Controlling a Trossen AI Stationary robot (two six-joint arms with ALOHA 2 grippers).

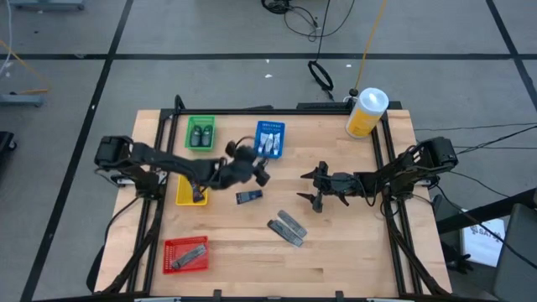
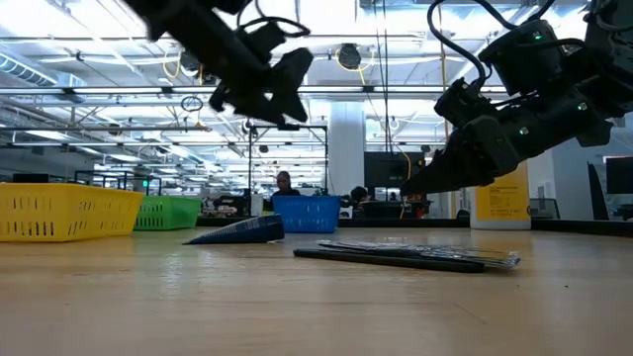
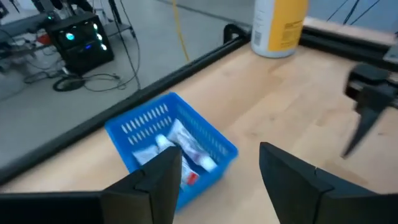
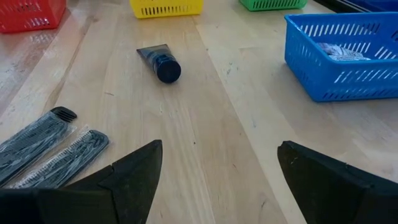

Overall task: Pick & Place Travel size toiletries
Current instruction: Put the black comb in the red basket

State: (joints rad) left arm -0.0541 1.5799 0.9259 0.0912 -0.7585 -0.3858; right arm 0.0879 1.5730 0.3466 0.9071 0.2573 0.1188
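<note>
My left gripper hangs above the counter just beside the blue tray, fingers apart and holding nothing – whitish tubes lie inside that tray. My right gripper waits near mid-counter, spread wide, empty. A small black tube lies in front of my left gripper, and two grey flat packets rest side by side nearer the front edge

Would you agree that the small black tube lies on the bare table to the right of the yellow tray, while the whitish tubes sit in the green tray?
Not quite. The whitish tubes sit in the blue tray, not the green one, as the high view shows. The small black tube does lie on the bare table to the right of the yellow tray.
</note>
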